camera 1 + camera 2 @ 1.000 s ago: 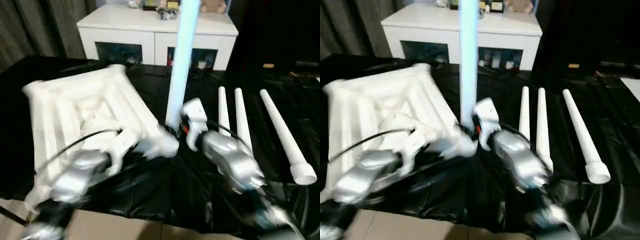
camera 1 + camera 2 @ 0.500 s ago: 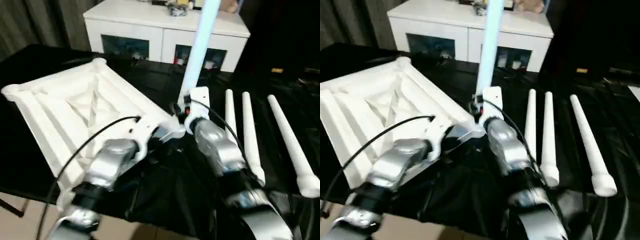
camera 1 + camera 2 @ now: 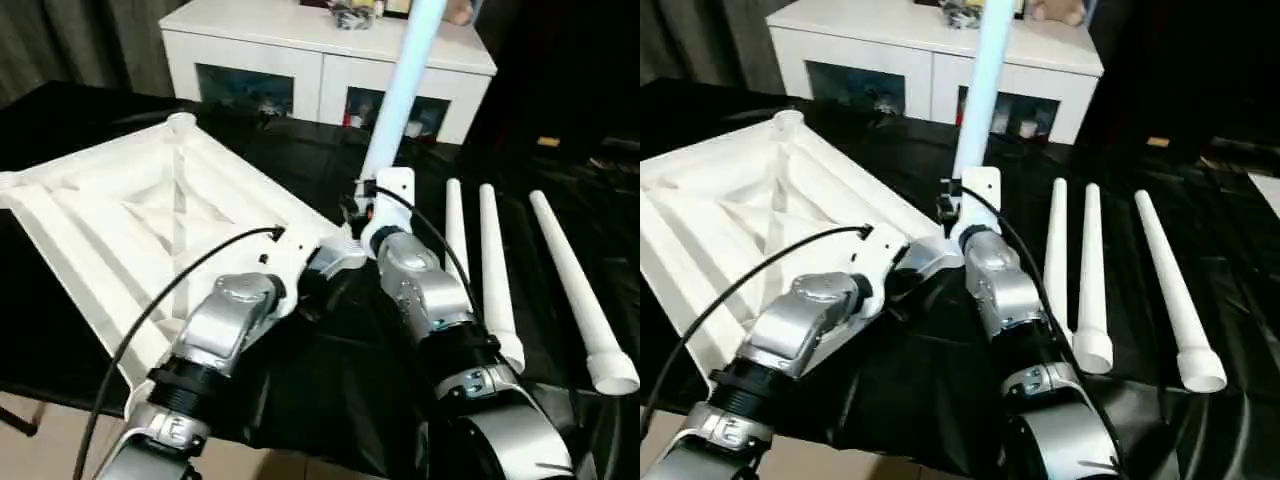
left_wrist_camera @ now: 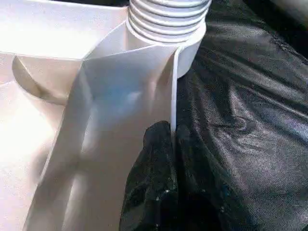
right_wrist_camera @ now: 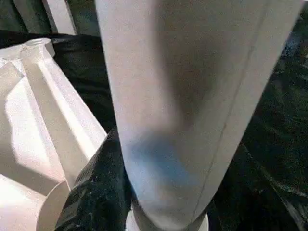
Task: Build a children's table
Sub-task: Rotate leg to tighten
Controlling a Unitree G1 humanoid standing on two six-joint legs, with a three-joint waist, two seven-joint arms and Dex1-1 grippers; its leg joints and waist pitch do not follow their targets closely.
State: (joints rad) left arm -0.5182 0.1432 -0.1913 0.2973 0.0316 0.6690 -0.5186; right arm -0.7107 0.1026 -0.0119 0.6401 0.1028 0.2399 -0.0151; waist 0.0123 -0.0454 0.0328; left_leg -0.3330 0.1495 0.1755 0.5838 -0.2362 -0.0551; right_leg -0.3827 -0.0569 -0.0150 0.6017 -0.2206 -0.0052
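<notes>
Bottom centre: my left hand (image 4: 168,159) clenched on thin rib at tabletop (image 3: 130,215) corner socket (image 4: 180,53). Beside it, my right hand (image 3: 365,215) grasping upright leg (image 3: 400,90), threaded end at that socket. Right of frame: three spare legs (image 3: 490,260) flat on black surface (image 3: 330,160). Top: white cabinet (image 3: 300,60).

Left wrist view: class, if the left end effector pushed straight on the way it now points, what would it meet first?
Probably the corner socket of the white tabletop, where the upright leg's threaded end sits. The left end effector is shut on a thin rib running straight to that socket; exact depth is unclear.
</notes>
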